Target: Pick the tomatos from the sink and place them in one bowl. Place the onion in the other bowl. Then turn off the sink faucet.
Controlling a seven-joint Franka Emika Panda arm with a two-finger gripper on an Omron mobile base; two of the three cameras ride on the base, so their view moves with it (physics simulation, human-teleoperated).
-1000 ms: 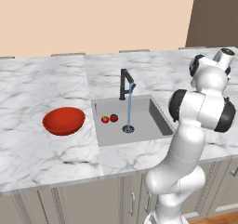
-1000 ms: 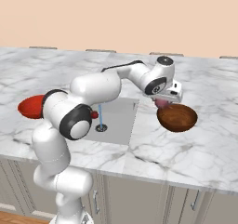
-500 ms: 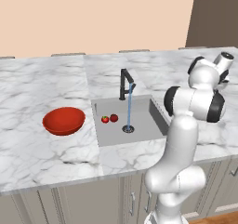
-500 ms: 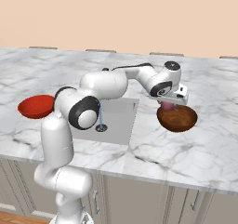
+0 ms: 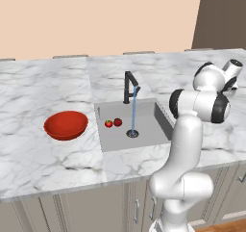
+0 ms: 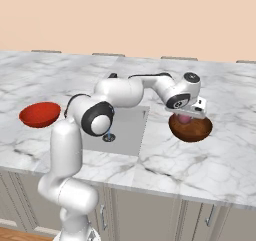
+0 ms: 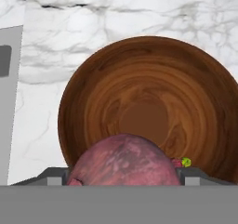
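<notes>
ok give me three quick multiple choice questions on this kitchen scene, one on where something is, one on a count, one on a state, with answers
1. Where is the onion?
A. in the sink
B. held in the claw above the dark brown bowl
C. in the red bowl

2. How many tomatoes lie in the sink?
A. none
B. two
C. four

3. What state is the faucet in?
A. running
B. off
C. lying broken on the counter

Answers:
1. B, the hand view shows the onion between the fingers over the bowl's inside.
2. B, the left base view shows two red balls beside the drain.
3. A, a blue stream falls from the spout.
</notes>
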